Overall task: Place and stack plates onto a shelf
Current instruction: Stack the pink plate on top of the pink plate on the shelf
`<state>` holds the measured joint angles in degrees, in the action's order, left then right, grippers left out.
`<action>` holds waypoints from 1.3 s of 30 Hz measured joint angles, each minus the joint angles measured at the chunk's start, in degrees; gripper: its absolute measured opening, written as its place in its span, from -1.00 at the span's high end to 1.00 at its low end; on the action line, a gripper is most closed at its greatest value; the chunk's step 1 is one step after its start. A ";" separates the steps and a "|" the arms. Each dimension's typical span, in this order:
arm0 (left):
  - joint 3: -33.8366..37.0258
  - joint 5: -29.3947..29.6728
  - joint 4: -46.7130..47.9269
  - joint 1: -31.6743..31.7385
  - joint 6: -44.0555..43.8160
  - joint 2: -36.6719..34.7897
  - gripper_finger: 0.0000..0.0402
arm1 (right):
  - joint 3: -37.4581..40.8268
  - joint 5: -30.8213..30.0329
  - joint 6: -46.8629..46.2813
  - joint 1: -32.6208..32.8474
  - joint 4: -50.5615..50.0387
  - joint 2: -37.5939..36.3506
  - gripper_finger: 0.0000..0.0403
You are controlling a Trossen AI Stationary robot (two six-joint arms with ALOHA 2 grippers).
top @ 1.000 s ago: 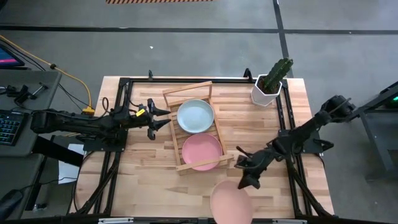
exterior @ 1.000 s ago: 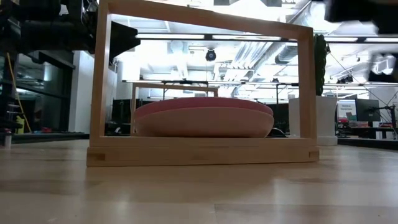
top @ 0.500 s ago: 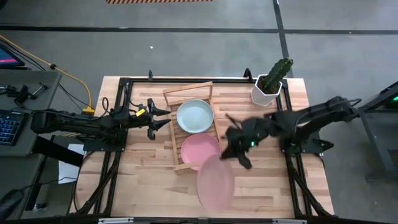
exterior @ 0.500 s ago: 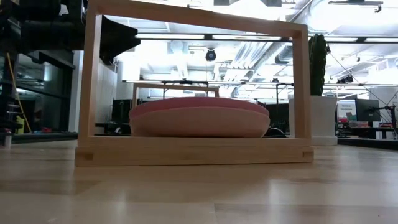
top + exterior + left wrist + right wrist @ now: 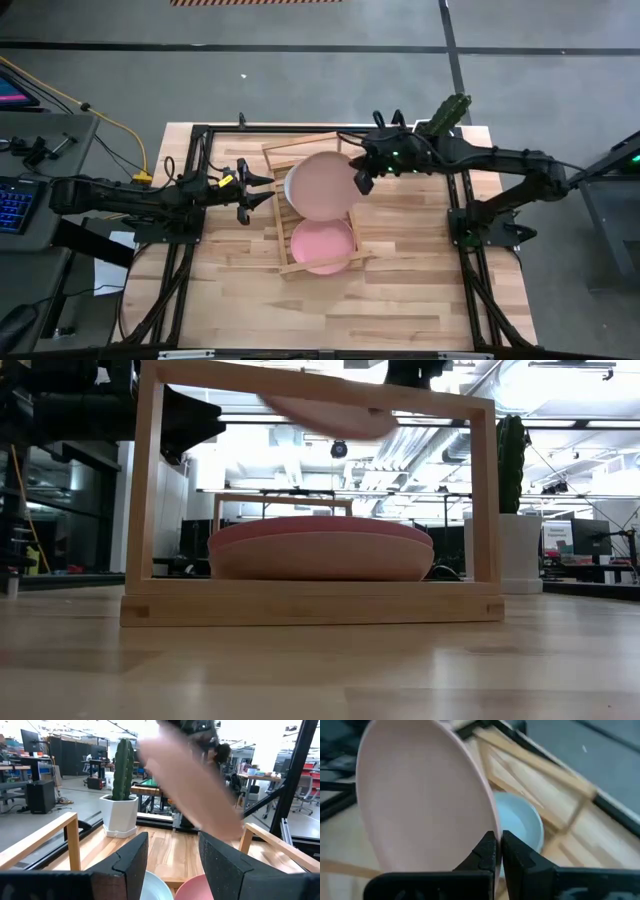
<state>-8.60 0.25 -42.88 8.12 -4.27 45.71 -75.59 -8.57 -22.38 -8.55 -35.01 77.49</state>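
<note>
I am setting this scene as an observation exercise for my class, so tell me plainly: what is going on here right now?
The right hand grips a pink plate by its rim and holds it in the air over the far half of the wooden shelf, above a pale blue plate already lying there. Pink plates sit in the near half. The left hand waits open beside the shelf's left side. A potted cactus stands at the far right corner.
</note>
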 joint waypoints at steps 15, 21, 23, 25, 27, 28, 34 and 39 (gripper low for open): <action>-0.02 0.01 0.10 -0.01 0.00 0.00 0.17 | 14.85 8.93 -10.70 -0.37 9.04 7.01 1.00; -0.02 0.01 0.11 -0.01 -0.09 0.00 0.17 | 15.72 12.43 -11.26 0.93 12.27 10.47 1.00; -0.02 0.01 0.14 -0.01 -0.08 0.00 0.17 | 15.71 13.88 -11.86 1.38 13.87 11.05 1.00; -0.02 0.01 0.13 0.00 -0.08 0.00 0.17 | 15.70 15.37 -12.36 1.78 14.30 11.65 1.00; -0.02 0.01 0.14 -0.01 -0.07 0.00 0.17 | 15.70 16.90 -12.37 2.21 14.26 12.11 1.00; -0.02 0.01 0.14 -0.02 -0.07 0.00 0.17 | 15.70 17.54 -12.75 2.46 14.28 12.22 1.00; -0.02 0.01 0.17 0.00 -0.07 0.00 0.17 | 15.70 18.28 -13.38 3.81 14.25 12.27 1.00; -0.02 0.01 0.19 -0.01 -0.07 0.00 0.17 | 15.70 18.30 -13.20 4.75 14.15 12.27 1.00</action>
<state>-8.62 0.25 -42.70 8.11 -4.35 45.71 -59.90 9.74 -35.59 -3.80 -20.86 89.76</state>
